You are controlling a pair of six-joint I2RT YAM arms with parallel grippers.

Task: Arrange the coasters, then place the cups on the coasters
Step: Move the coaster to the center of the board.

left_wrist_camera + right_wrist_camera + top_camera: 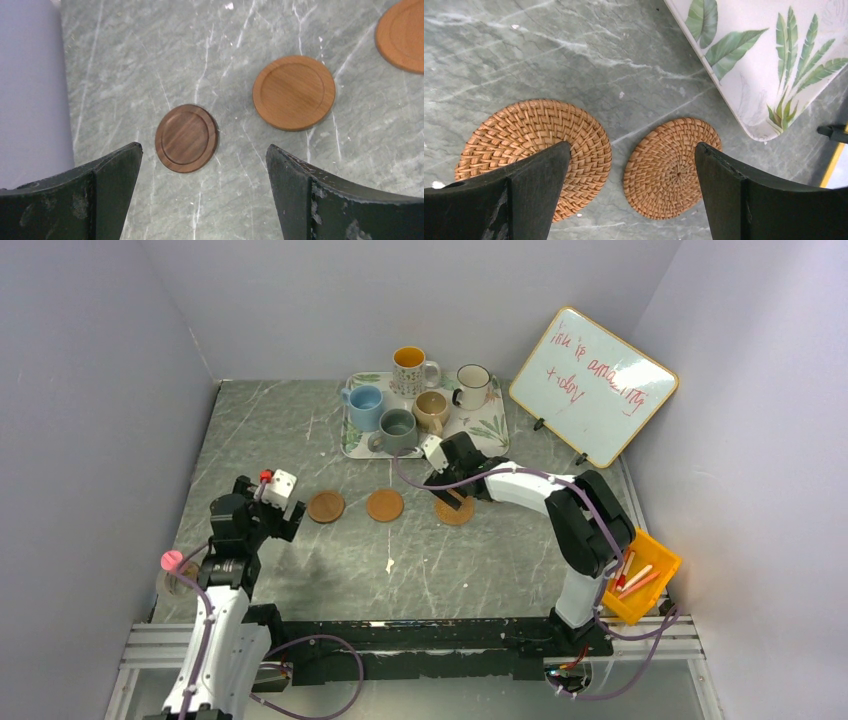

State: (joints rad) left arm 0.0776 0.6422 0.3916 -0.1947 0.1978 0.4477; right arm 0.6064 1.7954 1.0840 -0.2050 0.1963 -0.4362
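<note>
Closest to my wrist cameras, both sets of fingers stand wide apart with nothing in them. Under the left gripper (202,148) the dark brown coaster (186,138) lies flat on the counter (125,60). A lighter wooden coaster (293,92) lies at its 2 o'clock and another wooden coaster (402,35) beyond that, none touching.

Under the right gripper (632,145) two woven coasters (671,167) lie flat side by side, just apart. Being round, they have no long axis; from above I read the row as running 9 to 3 o'clock across mid-counter.

Bare counter lies open toward 6 o'clock; the side wall (30,75) closes in at 9.

My left arm (225,540) is folded up at 8 o'clock, wrist tipped down. My right arm (575,520) reaches in from 4 o'clock, elbow high.

At 12 o'clock the five cups (397,430) stand upright, bunched on the leaf-print tray (490,430), whose corner sits near the woven pair.
</note>
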